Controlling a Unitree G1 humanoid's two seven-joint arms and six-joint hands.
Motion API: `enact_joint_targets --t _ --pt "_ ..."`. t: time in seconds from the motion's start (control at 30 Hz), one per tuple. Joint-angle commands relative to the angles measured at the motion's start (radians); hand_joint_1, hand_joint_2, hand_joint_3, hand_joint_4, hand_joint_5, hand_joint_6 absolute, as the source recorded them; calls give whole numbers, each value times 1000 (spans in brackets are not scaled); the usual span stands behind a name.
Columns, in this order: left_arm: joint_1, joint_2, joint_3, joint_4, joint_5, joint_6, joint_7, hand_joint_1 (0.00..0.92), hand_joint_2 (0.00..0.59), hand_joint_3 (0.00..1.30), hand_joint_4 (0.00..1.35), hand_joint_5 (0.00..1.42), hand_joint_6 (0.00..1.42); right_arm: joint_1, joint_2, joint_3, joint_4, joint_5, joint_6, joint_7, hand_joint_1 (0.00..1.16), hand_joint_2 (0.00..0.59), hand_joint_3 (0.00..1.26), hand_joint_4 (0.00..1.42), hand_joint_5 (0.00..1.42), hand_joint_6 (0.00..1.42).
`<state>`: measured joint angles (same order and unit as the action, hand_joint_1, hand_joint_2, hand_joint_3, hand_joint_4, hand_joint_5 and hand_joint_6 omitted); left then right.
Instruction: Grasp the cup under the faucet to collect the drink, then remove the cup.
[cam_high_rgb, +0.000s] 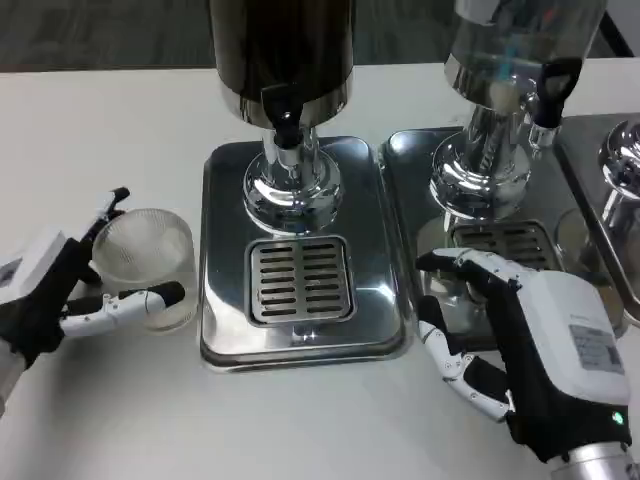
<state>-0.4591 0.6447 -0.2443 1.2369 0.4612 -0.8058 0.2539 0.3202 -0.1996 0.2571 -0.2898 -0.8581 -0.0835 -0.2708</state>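
the left hand (60, 300) is closing around the clear cup (150, 262) on the table, at nine o'clock from the drip tray (370, 300), to slide it under the faucet (287, 125); the right hand (520, 350) waits, fingers spread, holding nothing.

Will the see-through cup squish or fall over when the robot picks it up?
The cup looks like thin clear plastic, so it may squish if the left hand, whose fingers are closing around it, squeezes hard. It looks empty, so it is probably light. It is wide and short, so it likely won't tip easily on the table.
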Motion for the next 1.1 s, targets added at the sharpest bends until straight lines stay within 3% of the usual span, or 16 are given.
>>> enact_joint_targets --t 0.03,0.37,0.67,1.1 --pt "21 -40 -14 18 3 8 -26 241 92 133 202 494 696 13 0 -7 -28 10 12 7 484 450 419 356 371 342" --pt "37 -53 -20 12 -4 -13 5 236 136 367 434 810 1194 14 -5 -11 -41 14 16 21 484 450 419 360 372 342" --pt "67 -33 -3 2 -8 -38 104 238 155 499 581 943 1299 4 -8 -13 -37 32 13 31 484 450 419 360 372 342" --pt "101 38 59 -43 -26 -114 188 238 152 518 596 966 1317 -15 -2 -7 -12 50 5 22 484 450 415 361 372 342"
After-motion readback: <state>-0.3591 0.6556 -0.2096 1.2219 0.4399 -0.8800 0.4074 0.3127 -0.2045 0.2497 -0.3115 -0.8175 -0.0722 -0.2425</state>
